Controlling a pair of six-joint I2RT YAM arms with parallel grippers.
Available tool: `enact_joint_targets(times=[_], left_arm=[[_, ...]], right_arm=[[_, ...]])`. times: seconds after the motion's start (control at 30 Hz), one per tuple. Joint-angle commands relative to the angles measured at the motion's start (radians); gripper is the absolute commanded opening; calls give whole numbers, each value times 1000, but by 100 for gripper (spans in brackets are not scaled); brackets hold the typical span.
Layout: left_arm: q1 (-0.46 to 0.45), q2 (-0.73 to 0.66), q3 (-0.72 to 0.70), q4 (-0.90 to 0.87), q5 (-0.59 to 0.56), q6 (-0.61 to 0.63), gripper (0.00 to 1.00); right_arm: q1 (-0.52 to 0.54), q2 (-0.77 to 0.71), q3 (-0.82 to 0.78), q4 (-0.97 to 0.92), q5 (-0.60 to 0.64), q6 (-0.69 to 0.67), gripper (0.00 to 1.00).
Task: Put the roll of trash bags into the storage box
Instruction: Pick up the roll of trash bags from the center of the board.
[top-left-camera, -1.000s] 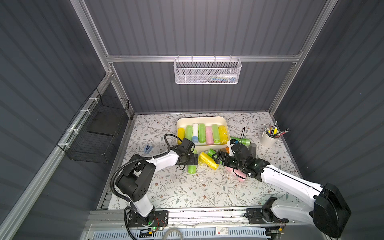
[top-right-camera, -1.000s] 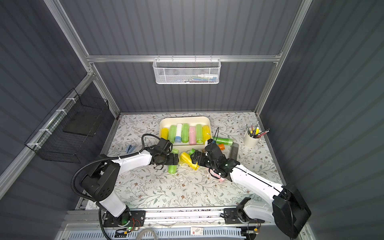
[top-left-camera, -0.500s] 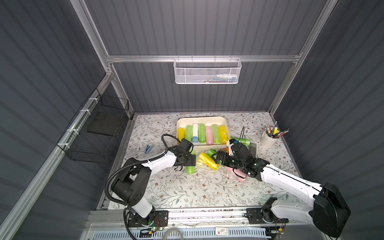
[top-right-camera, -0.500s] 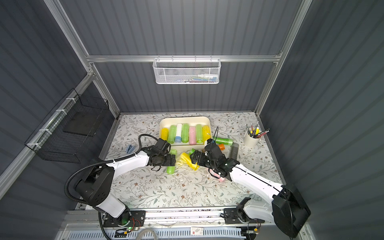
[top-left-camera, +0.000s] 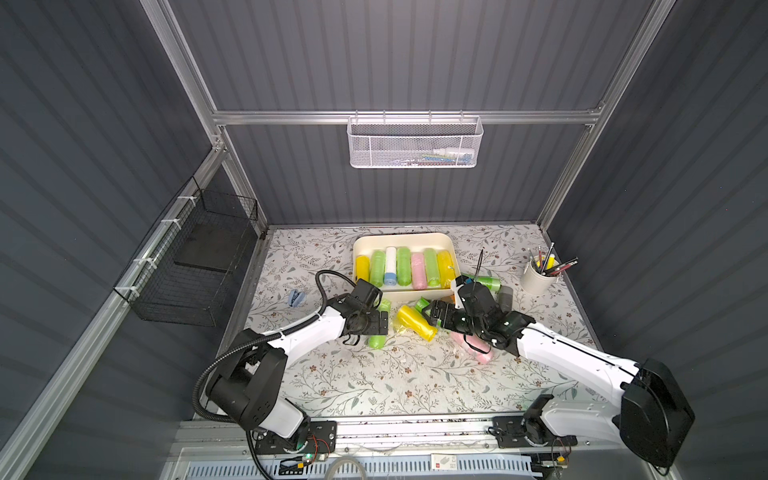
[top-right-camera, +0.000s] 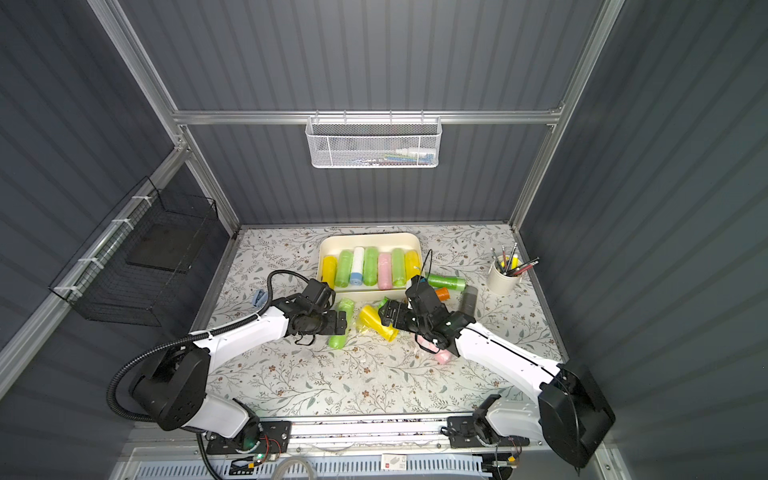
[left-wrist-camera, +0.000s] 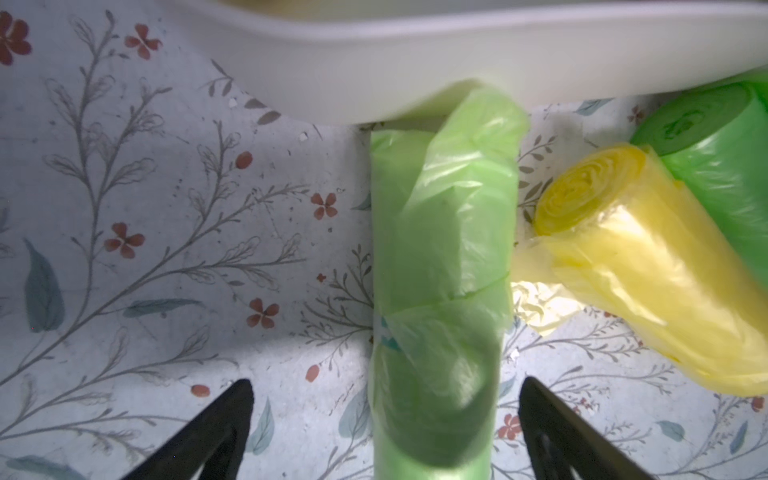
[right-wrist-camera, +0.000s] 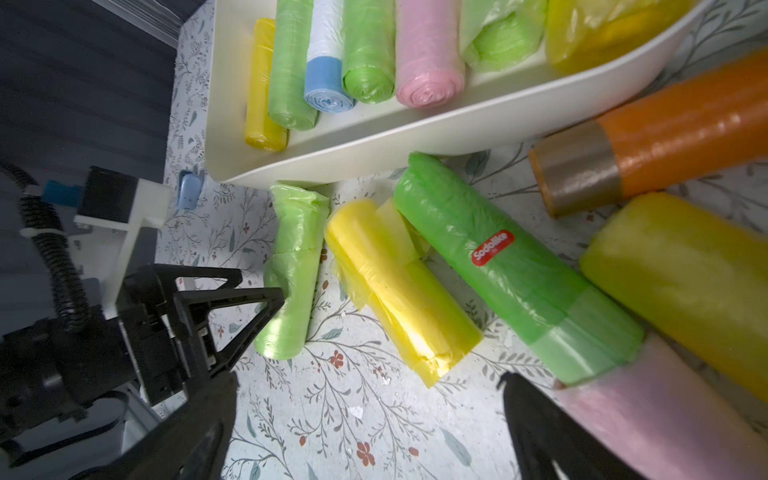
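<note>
Left arm's elbow has swung toward lower left since a second ago. Left gripper is wide open, its jaws either side of the light green roll without touching it. The roll lies on the worktop at frame centre, just below the storage box and outside it. Right gripper is open and empty, beside the yellow roll.

Dark grey ribbed walls stood behind aluminium rails. A white mesh basket hung from the rear rail, holding perhaps small bottles; a black wire basket hung on a side wall beside the floral-patterned tabletop
</note>
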Motion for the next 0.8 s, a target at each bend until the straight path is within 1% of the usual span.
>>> enact_joint_targets(times=[0.0, 0.1, 0.23, 0.37, 0.5, 0.63, 0.73, 0.77], left_arm=[[-3, -24, 4, -22, 25, 11, 100], [-2, -13, 2, -21, 13, 17, 100], [-2, 42, 11, -23, 10, 39, 100], [-3, 88, 20, -10, -22, 57, 100], [-3, 134, 39, 14, -25, 67, 96], [-2, 169, 68, 26, 3, 73, 84], [-3, 150, 64, 38, 3, 73, 62], [-2, 136, 61, 39, -4, 72, 58]], right_arm=[[15, 35, 50, -106, 55, -44, 99], [22, 54, 63, -114, 47, -51, 99], [22, 54, 60, -95, 41, -45, 99], [22, 49, 60, -95, 40, -45, 99], [22, 42, 54, -96, 43, -42, 99], [22, 33, 46, -97, 49, -39, 99], [22, 26, 43, -97, 49, -38, 99], [22, 22, 40, -95, 48, -34, 99]])
